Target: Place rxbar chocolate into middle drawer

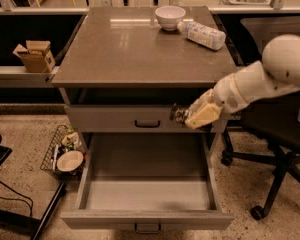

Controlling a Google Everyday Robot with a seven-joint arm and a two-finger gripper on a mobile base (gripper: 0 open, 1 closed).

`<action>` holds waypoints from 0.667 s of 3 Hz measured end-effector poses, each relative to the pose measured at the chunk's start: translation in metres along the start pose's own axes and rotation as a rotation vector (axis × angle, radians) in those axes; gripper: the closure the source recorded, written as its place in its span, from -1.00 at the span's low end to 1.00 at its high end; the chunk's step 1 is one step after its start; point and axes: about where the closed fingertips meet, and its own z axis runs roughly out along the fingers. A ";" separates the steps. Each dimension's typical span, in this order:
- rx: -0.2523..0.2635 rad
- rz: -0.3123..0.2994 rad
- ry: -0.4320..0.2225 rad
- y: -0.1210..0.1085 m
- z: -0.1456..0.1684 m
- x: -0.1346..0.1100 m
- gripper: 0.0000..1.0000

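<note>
My gripper hangs off the table's front edge, in front of the closed top drawer and above the right part of the open middle drawer. It is shut on the rxbar chocolate, a small dark bar that sticks out to the left of the pale fingers. The middle drawer is pulled far out, and its pale grey inside holds nothing. Its small dark handle shows at the bottom edge.
A white bowl and a white bottle lying on its side are at the back of the tabletop. A cardboard box sits on the left shelf. A wire basket stands on the floor at left and an office chair at right.
</note>
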 end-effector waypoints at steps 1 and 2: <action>0.021 0.028 0.001 0.003 0.027 0.018 1.00; 0.021 0.028 0.001 0.003 0.027 0.018 1.00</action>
